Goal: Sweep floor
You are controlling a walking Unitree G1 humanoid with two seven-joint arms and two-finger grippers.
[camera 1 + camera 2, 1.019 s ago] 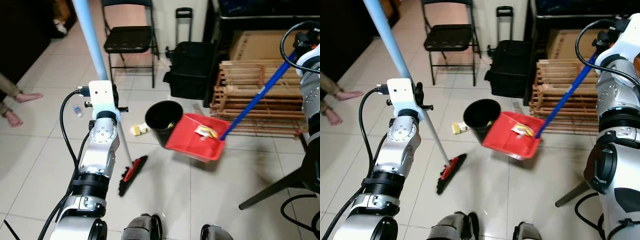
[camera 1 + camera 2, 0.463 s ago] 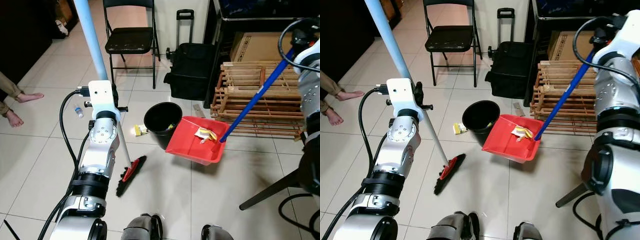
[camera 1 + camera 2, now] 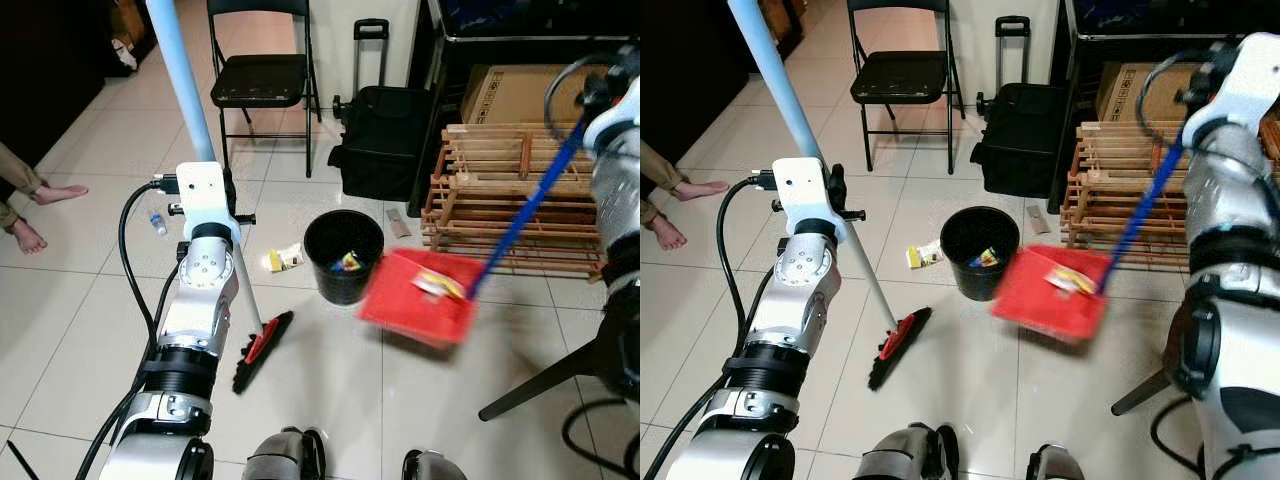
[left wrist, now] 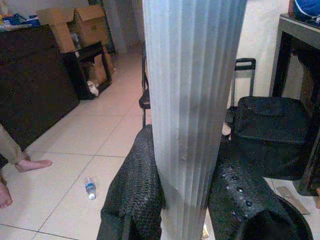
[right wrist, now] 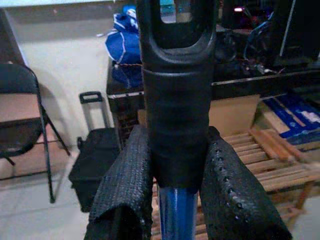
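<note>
The tiled floor spreads out around a black bin, which serves as the landmark. Behind the bin stand a black folding chair and a black wheeled bag; to the bin's right rear lies a stack of wooden slats, partly hidden by the right arm. A person's bare feet show far to the bin's left, cut off at the frame edge.

The broom slants down to the bin's left, its pale handle running out of the top of the frame and its red and black head resting on the floor in front and left of the bin. The left gripper is clamped on this handle, a black finger pressed on each side.

The red dustpan hangs just to the right of the bin, tilted and blurred, with yellowish scraps in it that are hard to make out. Its blue handle rises to the right gripper, whose fingers squeeze the black grip at its top.

Litter lies inside the bin; a wrapper sits on the floor just left of it, a small bottle farther left.
</note>
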